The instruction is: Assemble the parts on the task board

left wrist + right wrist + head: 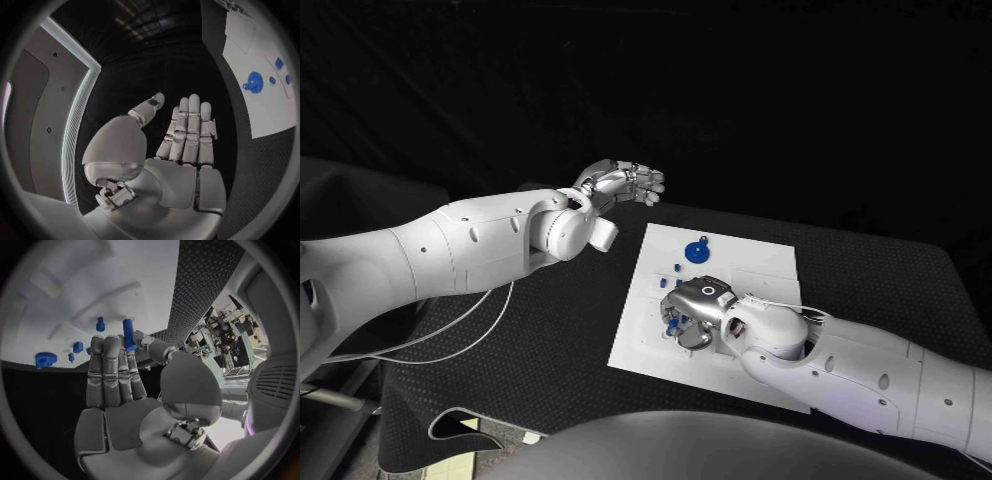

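- Looking down from the head camera, we see the white task board lying flat on the black worktop, roughly in the middle.
- Our right robot hand is down over the near half of the board, and its back hides most of what's under it from above.
- From the right wrist camera it's clearer: that robot hand is pinching a blue peg between the thumb and the fingertips, with the other fingers straight and close together. The peg stands roughly upright, just above the board surface. We can't tell whether its lower end is touching the board.
- Near the peg there's a shorter blue pin standing in the board, and further along a few more small blue parts, including a round blue gear near the board's edge.
- In the head view the blue gear sits on the far half of the board, well apart from the right robot hand, with a couple of tiny blue pieces between them.
- Our left robot hand is raised off to the side beyond the board's far left corner, touching nothing.
- The left wrist camera shows that robot hand flat and holding nothing, fingers straight and side by side, thumb angled out.
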Tool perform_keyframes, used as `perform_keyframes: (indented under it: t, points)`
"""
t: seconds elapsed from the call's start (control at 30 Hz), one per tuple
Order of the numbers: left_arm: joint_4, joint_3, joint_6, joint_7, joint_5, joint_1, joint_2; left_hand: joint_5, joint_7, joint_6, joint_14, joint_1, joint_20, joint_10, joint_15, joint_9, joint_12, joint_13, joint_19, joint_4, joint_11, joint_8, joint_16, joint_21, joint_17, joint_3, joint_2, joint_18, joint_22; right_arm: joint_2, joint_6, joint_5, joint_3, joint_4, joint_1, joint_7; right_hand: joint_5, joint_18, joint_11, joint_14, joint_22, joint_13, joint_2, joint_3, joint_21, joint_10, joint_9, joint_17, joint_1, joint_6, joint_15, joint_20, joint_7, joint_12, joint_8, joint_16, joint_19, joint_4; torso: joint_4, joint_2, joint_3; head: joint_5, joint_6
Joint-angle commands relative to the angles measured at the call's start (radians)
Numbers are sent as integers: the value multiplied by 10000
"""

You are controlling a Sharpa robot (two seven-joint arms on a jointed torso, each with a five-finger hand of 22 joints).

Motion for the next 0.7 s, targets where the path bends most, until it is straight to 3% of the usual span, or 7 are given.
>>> perform_keyframes:
  t: [0.03, 0.13, 0.7]
  points:
    - [5, 8, 157, 57, 53, 10, 32, 15, -9, -51, 12, -81, 64, -75, 47, -10, -44, -17, 18, 63, 17, 62, -44, -47, 12, 24, 26, 153, 11, 36, 129, -167, -8, -18, -11, 81, 61, 159, 10, 5, 202, 16, 68, 61, 42, 47, 24, 10, 78, 54, -69, -31, 16, 33, 30, 58, 73, -12, -6, 0, 5, 20, 1]
    - [1, 8, 158, 57, 53, 10, 45, 15, -9, -52, 12, -81, 64, -76, 48, -11, -44, -17, 18, 63, 17, 62, -47, -48, 15, 23, 26, 153, 12, 57, 127, -172, -17, -24, -16, 77, 61, 159, 10, 5, 202, 17, 70, 63, 43, 47, 24, 12, 79, 54, -69, -31, 16, 32, 29, 59, 72, -13, -5, -1, 3, 90, 1]
    - [-5, 8, 168, 48, 53, 10, 60, 15, -8, -56, 13, -81, 65, -77, 48, -12, -44, -18, 17, 65, 18, 63, -55, -53, 25, 23, 28, 152, 15, 259, 58, -236, -30, -162, -227, 92, 61, 159, 11, 4, 202, 18, 77, 68, 48, 48, 27, 19, 78, 51, -69, -32, 17, 27, 26, 61, 72, -17, -9, -2, 4, 143, 1]
